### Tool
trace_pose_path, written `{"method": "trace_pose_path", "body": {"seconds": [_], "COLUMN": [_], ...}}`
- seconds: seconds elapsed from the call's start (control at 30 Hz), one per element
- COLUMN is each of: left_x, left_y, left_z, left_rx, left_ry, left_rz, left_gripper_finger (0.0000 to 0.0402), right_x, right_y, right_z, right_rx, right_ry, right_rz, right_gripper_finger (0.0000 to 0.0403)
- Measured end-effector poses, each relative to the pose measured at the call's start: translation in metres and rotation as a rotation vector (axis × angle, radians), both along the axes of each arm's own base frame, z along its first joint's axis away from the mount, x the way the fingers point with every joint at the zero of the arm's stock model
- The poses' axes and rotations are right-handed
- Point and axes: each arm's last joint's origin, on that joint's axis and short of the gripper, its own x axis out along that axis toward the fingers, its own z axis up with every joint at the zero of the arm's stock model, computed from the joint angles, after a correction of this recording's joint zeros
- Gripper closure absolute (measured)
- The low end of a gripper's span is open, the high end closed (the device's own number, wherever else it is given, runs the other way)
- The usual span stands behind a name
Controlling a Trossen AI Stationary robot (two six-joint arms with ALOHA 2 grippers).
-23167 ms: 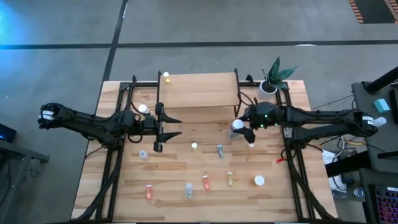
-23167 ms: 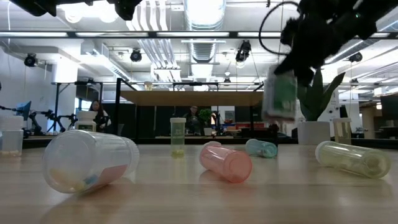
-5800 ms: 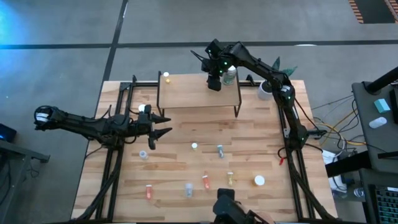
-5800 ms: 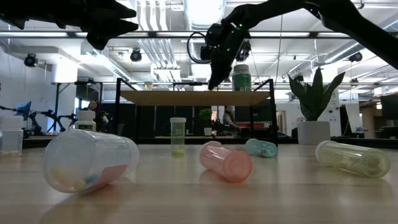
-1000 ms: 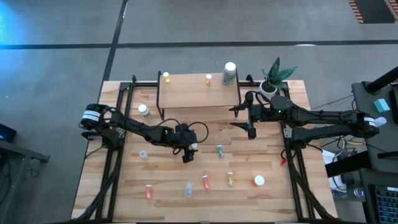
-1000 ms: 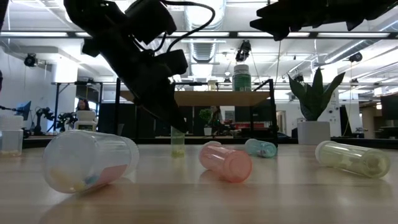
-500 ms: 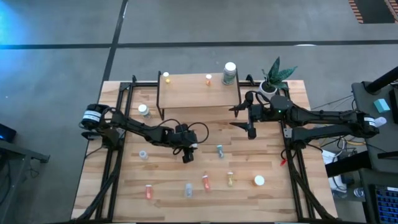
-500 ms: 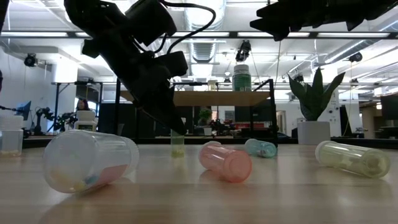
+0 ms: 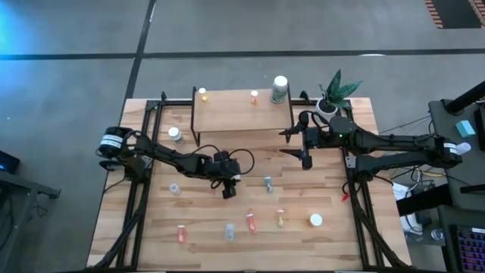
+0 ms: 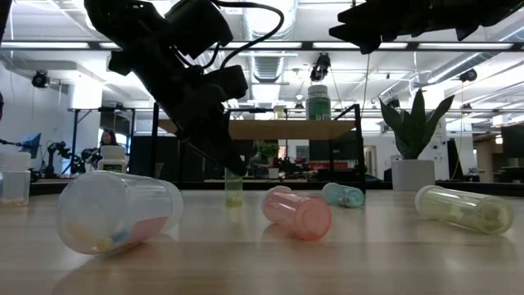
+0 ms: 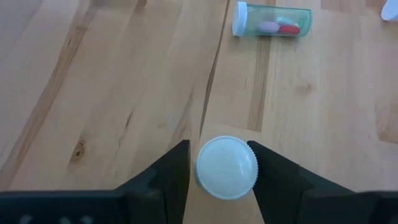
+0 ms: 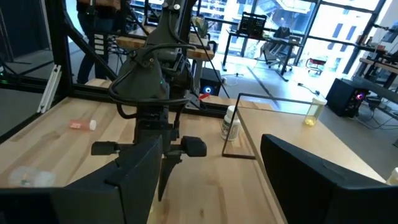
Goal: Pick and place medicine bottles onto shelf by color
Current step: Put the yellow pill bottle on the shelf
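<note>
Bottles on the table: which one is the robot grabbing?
The small upright white-capped bottle, squeezed between the left gripper's fingers mid-table. The others lie or stand untouched.

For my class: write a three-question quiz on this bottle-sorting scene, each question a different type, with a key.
1. True or false: the left gripper has its fingers on either side of a white bottle cap.
2. How many bottles stand on the shelf?
   A. one
   B. three
   C. five
3. Fill in: the right gripper hangs open between the shelf and the potted ____.

Key: 1 true; 2 B; 3 plant.
</note>
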Motion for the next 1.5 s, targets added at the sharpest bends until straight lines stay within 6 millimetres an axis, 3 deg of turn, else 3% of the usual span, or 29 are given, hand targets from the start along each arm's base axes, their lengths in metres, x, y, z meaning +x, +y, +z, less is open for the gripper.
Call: {"method": "trace_pose_path", "body": {"seconds": [1.5], "left_x": [-0.0012], "left_y": [-0.0006], "left_z": [-0.0011], "left_rx": [-0.036], "left_ry": [0.003], "left_rz": [0.004], "left_gripper_finger": [0.0263], "right_x": [0.0], "right_y": [0.0], "right_z": [-0.0003], "right_rx": [0.0], "right_ry": [0.001], "right_rz": [0.0], "right_gripper_finger": [0.014]}}
